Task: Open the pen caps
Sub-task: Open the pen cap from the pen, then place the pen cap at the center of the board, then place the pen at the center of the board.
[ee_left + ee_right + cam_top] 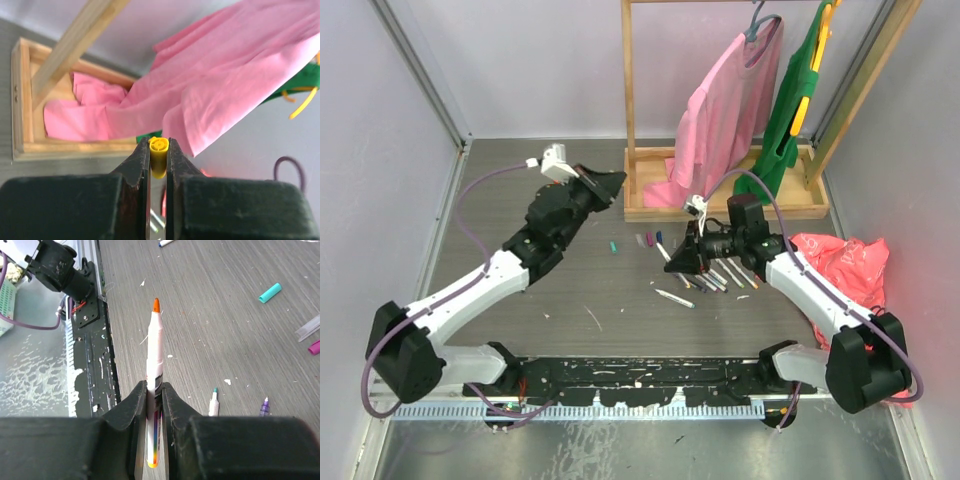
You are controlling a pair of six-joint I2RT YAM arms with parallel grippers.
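Before the pink shirt (225,75), left pincer (158,146) clamps yellow cap (158,159) — right pincer (154,389) clamps pen (155,340).

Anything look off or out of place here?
The pink shirt has its hem heaped in the rack's wooden base, and a crumpled red bag sits by the right arm. Loose caps on the table fit the task.

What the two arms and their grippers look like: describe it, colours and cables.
The left arm and right arm have white links with black joints and bases. A purple cable loops along each. The left gripper and right gripper are black, with two wedge-shaped fingers tapering to the tip.
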